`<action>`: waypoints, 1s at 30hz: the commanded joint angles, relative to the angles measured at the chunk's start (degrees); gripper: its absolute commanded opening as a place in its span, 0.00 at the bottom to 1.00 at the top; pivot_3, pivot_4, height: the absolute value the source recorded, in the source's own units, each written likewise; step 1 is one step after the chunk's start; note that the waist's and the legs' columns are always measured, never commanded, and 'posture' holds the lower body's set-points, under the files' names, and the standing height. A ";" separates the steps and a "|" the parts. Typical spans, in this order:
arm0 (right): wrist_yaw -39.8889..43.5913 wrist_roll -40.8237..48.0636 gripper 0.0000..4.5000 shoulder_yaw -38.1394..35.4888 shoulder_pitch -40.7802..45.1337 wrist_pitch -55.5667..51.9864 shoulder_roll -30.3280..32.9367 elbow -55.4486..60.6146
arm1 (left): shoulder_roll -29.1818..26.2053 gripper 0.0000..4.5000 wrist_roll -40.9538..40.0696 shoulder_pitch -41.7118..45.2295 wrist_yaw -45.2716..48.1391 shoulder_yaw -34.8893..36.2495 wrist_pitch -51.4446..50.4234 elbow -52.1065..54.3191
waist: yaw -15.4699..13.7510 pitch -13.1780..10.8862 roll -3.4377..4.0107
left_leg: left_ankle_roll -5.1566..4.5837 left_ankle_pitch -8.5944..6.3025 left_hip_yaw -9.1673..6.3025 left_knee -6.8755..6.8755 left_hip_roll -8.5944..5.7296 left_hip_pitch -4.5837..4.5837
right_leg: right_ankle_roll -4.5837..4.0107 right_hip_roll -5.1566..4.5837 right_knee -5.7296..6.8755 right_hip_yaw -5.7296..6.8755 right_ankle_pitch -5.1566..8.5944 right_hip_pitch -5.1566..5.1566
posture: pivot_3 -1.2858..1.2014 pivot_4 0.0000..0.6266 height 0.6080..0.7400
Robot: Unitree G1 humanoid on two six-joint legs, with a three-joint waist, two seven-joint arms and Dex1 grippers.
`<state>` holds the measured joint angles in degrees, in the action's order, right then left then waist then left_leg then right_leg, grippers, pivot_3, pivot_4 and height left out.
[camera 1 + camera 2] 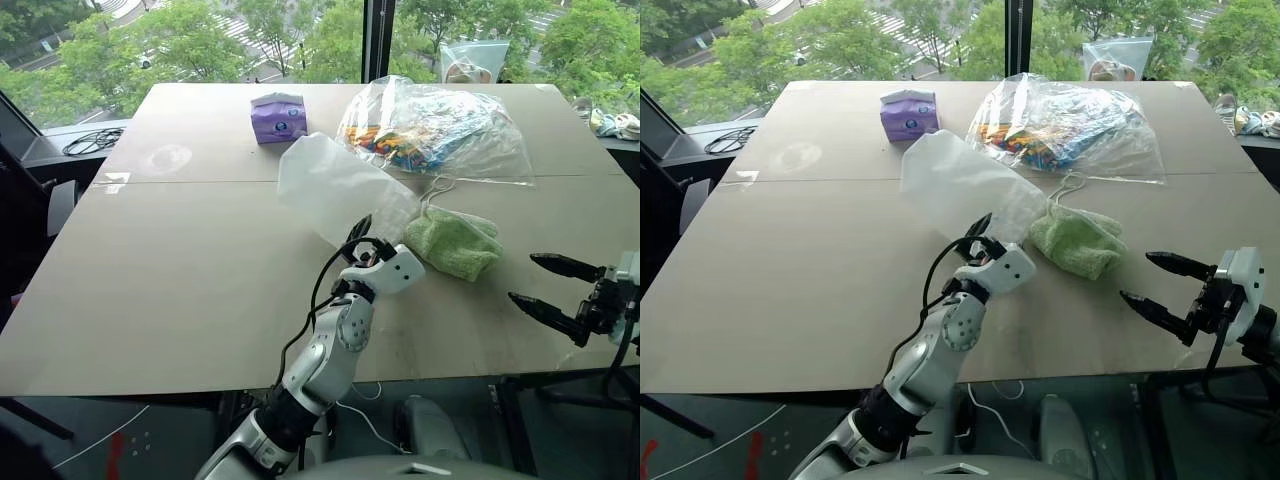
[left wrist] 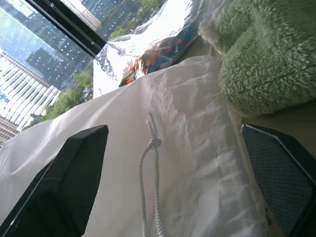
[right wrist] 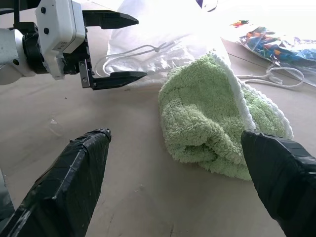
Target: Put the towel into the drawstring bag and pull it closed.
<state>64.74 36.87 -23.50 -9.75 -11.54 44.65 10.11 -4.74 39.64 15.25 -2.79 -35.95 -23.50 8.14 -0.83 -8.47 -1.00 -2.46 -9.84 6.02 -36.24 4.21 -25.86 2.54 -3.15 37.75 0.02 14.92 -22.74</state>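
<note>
the towel (image 1: 453, 243) lies bunched on the table (image 1: 180, 260), and everything here is placed from it. the drawstring bag (image 1: 335, 190) lies just beside the towel on its left, its mouth end against the cloth and its body running away toward the purple tissue box (image 1: 278, 117). a knotted cord (image 2: 152, 163) rests on the bag's skin. beyond the towel, toward the window, sits the clear plastic bag (image 1: 435, 130) of colourful things.

the left gripper (image 1: 982, 232) reaches forward about level from a bent arm, its fingers spread wide and empty at the bag's mouth end, just left of the towel. the right gripper (image 1: 545, 285) hangs to the towel's right, apart from it, pointing back toward the cloth with fingers wide and holding nothing.
</note>
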 commanded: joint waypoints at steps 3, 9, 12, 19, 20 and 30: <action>0.29 -0.08 1.00 -2.52 -0.01 1.53 0.33 0.40 | 1.86 0.99 2.11 0.52 -1.32 1.51 -0.41 -2.38 | 0.00 0.00 0.00 | 0.00 0.00 0.00 0.00 0.00 0.00 | 0.00 0.00 0.00 0.00 0.00 0.00 | 0.52 0.24 1.00; 0.13 -0.19 1.00 -2.44 0.15 1.79 0.16 0.22 | 3.26 0.99 2.10 0.25 -3.71 4.19 -0.61 -3.95 | 0.01 -0.01 0.00 | 0.00 0.00 -0.02 0.00 0.00 -0.02 | 0.00 0.00 0.00 0.02 0.00 -0.01 | 0.52 0.24 1.00; -0.24 -0.10 1.00 -2.00 0.84 1.72 -0.14 0.09 | 3.66 0.88 1.85 0.45 -4.88 5.33 0.13 -4.65 | 0.00 -0.01 0.00 | -0.01 -0.01 -0.02 0.00 0.00 -0.02 | 0.00 0.00 -0.01 0.03 0.00 -0.01 | 0.52 0.24 1.00; 0.33 -0.85 1.00 -1.00 1.77 2.39 -0.39 -0.81 | 3.81 0.18 2.20 1.19 -8.30 7.65 1.70 -4.79 | 0.00 -0.01 -0.01 | -0.01 0.00 -0.02 0.00 0.00 -0.03 | 0.00 0.00 -0.01 0.03 0.00 0.00 | 0.52 0.24 1.00; 0.29 -0.91 1.00 -0.90 1.96 2.39 -0.45 -0.89 | 3.71 0.08 2.21 1.25 -8.45 7.86 1.84 -4.91 | 0.00 -0.02 -0.01 | -0.01 0.00 -0.02 0.00 0.00 -0.04 | 0.00 0.00 -0.01 0.04 0.00 -0.01 | 0.52 0.24 1.00; -20.12 -17.08 1.00 12.92 11.78 -2.52 -6.77 3.26 | 4.12 0.01 0.62 3.62 -10.99 16.54 1.31 -0.73 | 0.21 -0.01 0.00 | -0.01 0.00 -0.03 0.00 0.00 -0.07 | 0.00 0.02 0.03 0.03 0.00 -0.08 | 0.52 0.24 1.00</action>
<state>49.60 23.40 -13.00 0.03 -13.20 38.90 10.52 -1.37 40.22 17.60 -13.09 -20.22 -22.24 3.86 -0.62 -8.49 -1.00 -2.47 -9.85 6.01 -36.24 4.22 -25.93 2.54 -3.13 37.78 0.04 14.92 -22.83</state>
